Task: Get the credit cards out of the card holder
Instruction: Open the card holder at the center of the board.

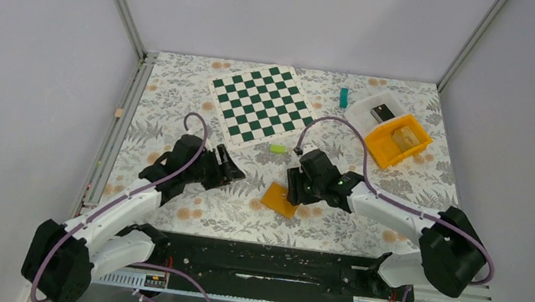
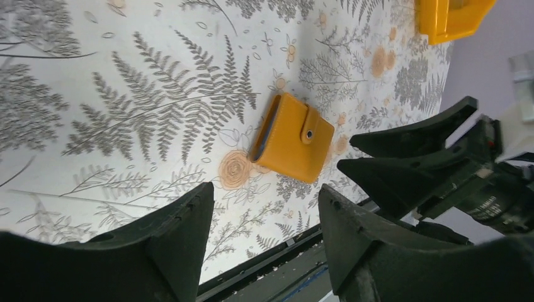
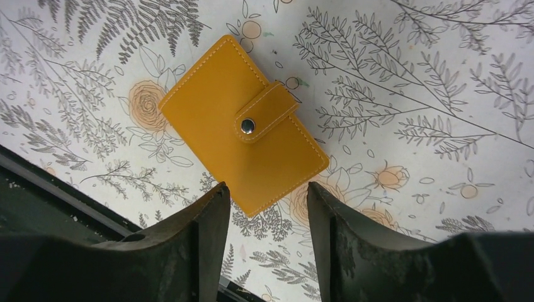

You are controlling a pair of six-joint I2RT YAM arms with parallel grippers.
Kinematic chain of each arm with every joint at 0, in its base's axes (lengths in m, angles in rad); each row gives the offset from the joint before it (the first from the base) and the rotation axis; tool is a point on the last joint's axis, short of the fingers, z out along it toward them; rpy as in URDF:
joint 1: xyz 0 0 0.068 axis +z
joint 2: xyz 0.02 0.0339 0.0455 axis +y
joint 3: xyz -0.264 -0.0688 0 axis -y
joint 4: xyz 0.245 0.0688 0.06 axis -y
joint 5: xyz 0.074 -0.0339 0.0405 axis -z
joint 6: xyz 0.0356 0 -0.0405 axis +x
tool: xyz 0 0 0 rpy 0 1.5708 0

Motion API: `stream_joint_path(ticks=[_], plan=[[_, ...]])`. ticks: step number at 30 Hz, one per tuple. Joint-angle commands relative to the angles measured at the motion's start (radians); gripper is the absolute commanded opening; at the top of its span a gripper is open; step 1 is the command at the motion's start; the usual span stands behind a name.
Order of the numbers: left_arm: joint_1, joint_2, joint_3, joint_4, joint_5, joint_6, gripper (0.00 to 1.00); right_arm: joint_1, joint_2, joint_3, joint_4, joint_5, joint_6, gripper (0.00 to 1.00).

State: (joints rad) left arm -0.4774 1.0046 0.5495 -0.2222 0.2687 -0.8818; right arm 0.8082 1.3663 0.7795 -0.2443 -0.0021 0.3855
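The orange card holder [image 1: 279, 199] lies flat on the floral table, closed, its strap snapped shut. It also shows in the left wrist view [image 2: 292, 136] and in the right wrist view [image 3: 244, 124]. A thin blue edge shows in its open side in the left wrist view; the credit cards are otherwise hidden inside. My right gripper [image 1: 295, 191] is open and empty, just above the holder's right edge, its jaws [image 3: 267, 192] at the holder's near corner. My left gripper [image 1: 235, 168] is open and empty, to the left of the holder and apart from it [image 2: 264, 195].
A green-and-white chessboard [image 1: 264, 104] lies at the back. An orange plastic bin [image 1: 398, 140] and a white tray [image 1: 377, 109] stand back right. A small green block [image 1: 278, 148] lies behind the holder, a teal piece [image 1: 343, 96] farther back. A black rail [image 1: 266, 262] runs along the near edge.
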Motion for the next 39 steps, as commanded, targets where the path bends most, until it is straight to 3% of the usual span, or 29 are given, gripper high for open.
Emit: stream_joint_path(ticks=[1,15,23,27,34,39], plan=[[0.02,-0.13,-0.019,-0.076,-0.1,0.032,0.62,0.007,0.083,0.07,0.028,-0.041,0.0,0.55],[0.02,-0.236,-0.092,-0.114,-0.093,0.04,0.63,0.048,0.241,0.172,0.001,-0.003,-0.005,0.53],[0.02,-0.246,-0.143,-0.072,-0.068,0.02,0.63,0.085,0.339,0.207,-0.042,0.123,-0.014,0.49],[0.019,-0.255,-0.159,-0.061,-0.055,0.018,0.63,0.086,0.369,0.203,-0.06,0.138,-0.004,0.37],[0.019,-0.261,-0.185,-0.022,-0.02,0.014,0.64,0.086,0.329,0.17,-0.065,0.135,0.031,0.01],[0.015,-0.253,-0.213,0.021,0.002,-0.008,0.64,0.086,0.259,0.132,-0.04,0.058,0.127,0.0]])
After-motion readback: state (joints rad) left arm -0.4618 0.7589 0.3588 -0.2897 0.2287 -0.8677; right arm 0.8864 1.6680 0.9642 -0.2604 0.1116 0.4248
